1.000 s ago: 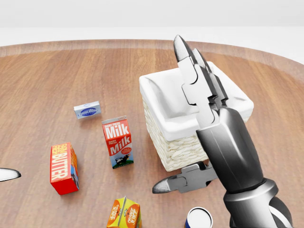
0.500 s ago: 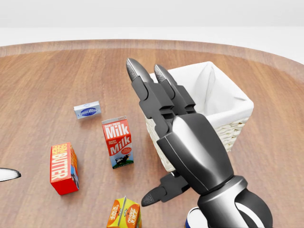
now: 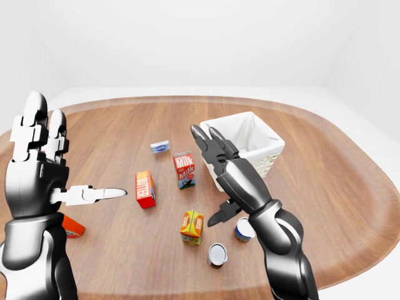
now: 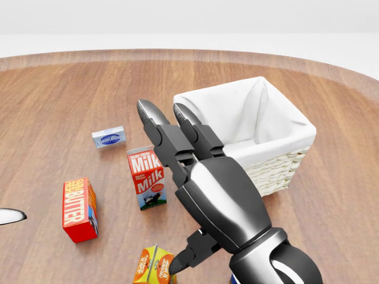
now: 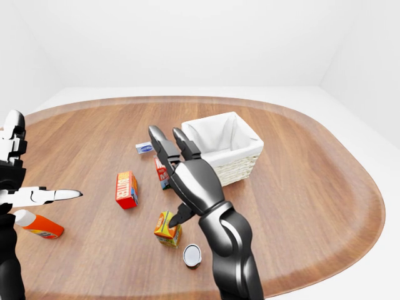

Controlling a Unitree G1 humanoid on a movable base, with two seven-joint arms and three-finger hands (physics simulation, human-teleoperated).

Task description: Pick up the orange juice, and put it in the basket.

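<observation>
The orange juice carton stands upright on the wooden table, below the milk carton in the left-eye view. Only its top shows at the bottom edge of the head view. To the upper right stands the white-lined wicker basket, with nothing visible inside it. My right hand hovers open between basket and carton, fingers stretched up and to the left. Its thumb tip is just right of the carton's top, and I cannot tell whether it touches. My left hand is raised at the left, open and holding nothing.
A milk carton, a red butter box and a small blue box lie left of the basket. Two cans stand right of the juice. An orange bottle lies at the far left.
My right hand has swung left and down, off the basket, so its thumb now sits by the juice carton's top. The basket's inside shows again. The objects have not moved.
</observation>
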